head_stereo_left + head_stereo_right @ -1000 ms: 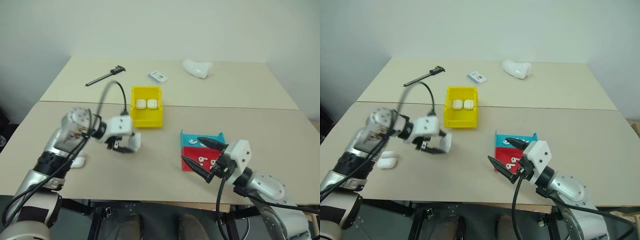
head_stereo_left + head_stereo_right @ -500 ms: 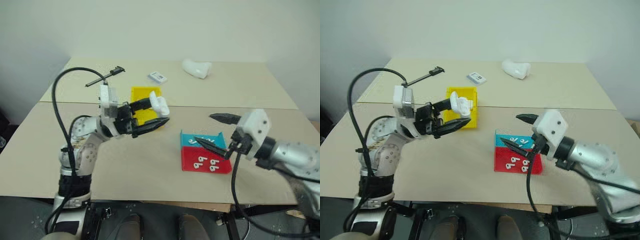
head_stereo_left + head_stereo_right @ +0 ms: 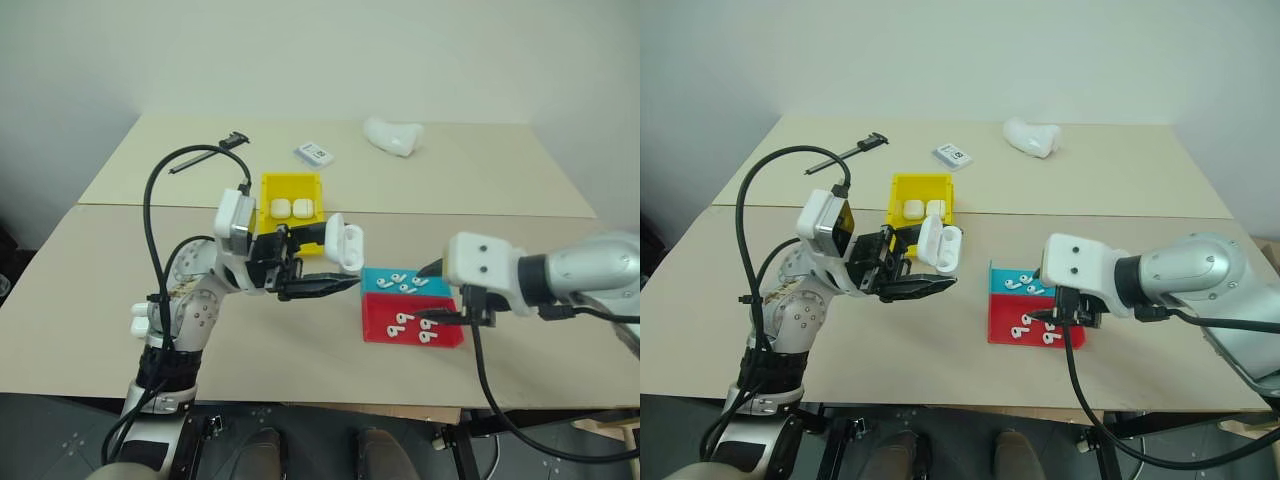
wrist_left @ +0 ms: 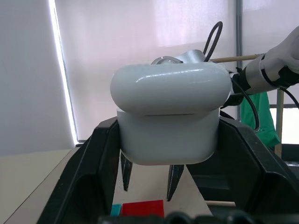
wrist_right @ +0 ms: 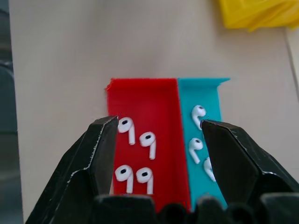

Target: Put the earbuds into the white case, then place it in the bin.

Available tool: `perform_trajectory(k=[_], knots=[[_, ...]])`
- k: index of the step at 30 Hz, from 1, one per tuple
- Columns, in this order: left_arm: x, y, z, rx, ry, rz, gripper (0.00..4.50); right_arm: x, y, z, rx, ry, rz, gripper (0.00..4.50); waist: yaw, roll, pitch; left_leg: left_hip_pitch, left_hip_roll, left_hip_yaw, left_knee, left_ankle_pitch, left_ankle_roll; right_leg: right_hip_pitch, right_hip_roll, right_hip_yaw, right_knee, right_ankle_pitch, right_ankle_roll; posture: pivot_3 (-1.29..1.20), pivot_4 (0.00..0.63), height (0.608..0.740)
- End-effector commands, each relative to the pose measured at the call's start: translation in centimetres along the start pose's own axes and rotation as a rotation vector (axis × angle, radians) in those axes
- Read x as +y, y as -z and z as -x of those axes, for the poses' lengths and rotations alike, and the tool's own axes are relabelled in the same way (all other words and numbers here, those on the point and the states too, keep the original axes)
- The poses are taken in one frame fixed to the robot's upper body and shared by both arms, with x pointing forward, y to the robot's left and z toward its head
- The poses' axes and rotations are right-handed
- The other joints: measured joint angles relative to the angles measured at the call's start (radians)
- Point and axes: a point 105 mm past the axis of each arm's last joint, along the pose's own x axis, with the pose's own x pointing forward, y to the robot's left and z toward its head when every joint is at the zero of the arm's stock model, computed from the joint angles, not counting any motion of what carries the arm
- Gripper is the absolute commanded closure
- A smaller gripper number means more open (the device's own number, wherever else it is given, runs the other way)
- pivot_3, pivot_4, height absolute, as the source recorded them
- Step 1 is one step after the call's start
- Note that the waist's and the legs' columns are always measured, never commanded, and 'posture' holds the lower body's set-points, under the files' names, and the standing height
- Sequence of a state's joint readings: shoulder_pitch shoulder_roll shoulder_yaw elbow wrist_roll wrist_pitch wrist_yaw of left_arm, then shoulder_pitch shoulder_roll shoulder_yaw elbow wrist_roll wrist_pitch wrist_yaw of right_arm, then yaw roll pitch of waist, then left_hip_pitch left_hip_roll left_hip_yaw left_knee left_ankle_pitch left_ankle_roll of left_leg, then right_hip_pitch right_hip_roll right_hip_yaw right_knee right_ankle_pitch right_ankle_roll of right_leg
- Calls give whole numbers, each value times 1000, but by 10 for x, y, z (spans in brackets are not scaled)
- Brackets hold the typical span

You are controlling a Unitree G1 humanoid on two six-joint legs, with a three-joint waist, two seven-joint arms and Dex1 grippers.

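So, quick status:

Progress: two shut cases (image 3: 291,208) are already sat in the bin (image 3: 292,236), at 12 o'clock from the left gripper. A third case (image 3: 345,243) is held up, lid open, nothing seen loaded in it yet. Looks like the loading round is only just starting.

Left gripper (image 3: 335,270): clenched on the case, carried above the table between the bin and the trays.

Right gripper (image 5: 159,135): fingers (image 5: 96,154) parted, nothing held, hung over the red tray (image 5: 161,100) with earbuds (image 5: 147,142) seen between them. Whether one is touched can't be told.

Earbuds: four in the red tray, a few more in the teal tray (image 3: 372,277) just at its 12 o'clock.

Case pose: long axis is laid roughly level, front to back; the lid is swung back and the mouth is faced up. In the left wrist view the lid (image 4: 170,88) is seen stacked on the body.

Left to do: buds picked and seated, lid shut, case dropped in the bin.

Spare: another case (image 3: 141,322) is lying at 9 o'clock, near the table edge.
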State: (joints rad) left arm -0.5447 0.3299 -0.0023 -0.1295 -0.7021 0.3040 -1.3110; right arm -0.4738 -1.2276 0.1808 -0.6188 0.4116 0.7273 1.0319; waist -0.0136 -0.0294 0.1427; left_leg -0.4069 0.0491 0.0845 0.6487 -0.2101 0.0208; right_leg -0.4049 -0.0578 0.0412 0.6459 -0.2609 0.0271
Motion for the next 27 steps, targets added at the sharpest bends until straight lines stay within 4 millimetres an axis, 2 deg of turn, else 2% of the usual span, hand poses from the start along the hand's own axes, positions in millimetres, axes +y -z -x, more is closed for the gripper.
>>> perform_trajectory(k=[1, 6, 9, 11, 13, 18, 27], knots=[[-1, -9, -3, -8, 11, -55, 1708, 3, 7, -4, 68, -22, 60, 1224, 0, 0, 0, 0, 0, 0, 0, 0, 0, 0, 0, 0, 0, 0, 0, 0, 150, 740], [-3, -9, -1, 7, -20, -67, 1708, 4, 18, -12, 132, -67, 87, 1224, -1, 0, 0, 0, 0, 0, 0, 0, 0, -1, 0, 0, 0, 0, 0, 0, 150, 740], [-4, -10, 0, 11, -33, -78, 1708, 1, 27, -21, 172, -78, 116, 1858, -2, 0, 0, 1, 1, 0, 0, 0, 0, 0, 0, 0, 0, 0, 0, 0, 150, 740], [-5, -11, 0, 15, -38, -81, 1708, -2, 27, -24, 180, -74, 122, 2514, -3, 0, 0, 1, 1, 0, 0, 0, 0, -1, 0, 0, 1, 0, 0, 0, 150, 740], [-6, -11, 0, 18, -43, -82, 1708, -3, 27, -25, 182, -82, 126, 2514, 0, 0, 0, 0, 1, 0, 0, 0, 0, -1, 0, 0, 1, 0, 0, 0, 150, 740], [-8, -11, 1, 32, -61, -76, 1708, 11, 34, -29, 208, -185, 179, 2514, 1, 0, 0, 0, 0, 0, 0, 0, 0, -1, -1, 0, 0, 0, 0, 0, 150, 740], [-9, -11, 3, 48, -83, -80, 1708, 8, 50, -43, 237, -241, 295, 2514, -1, 0, 0, 1, 0, 1, 0, 0, 0, -1, 0, 0, 1, 0, 0, 0, 150, 740]])
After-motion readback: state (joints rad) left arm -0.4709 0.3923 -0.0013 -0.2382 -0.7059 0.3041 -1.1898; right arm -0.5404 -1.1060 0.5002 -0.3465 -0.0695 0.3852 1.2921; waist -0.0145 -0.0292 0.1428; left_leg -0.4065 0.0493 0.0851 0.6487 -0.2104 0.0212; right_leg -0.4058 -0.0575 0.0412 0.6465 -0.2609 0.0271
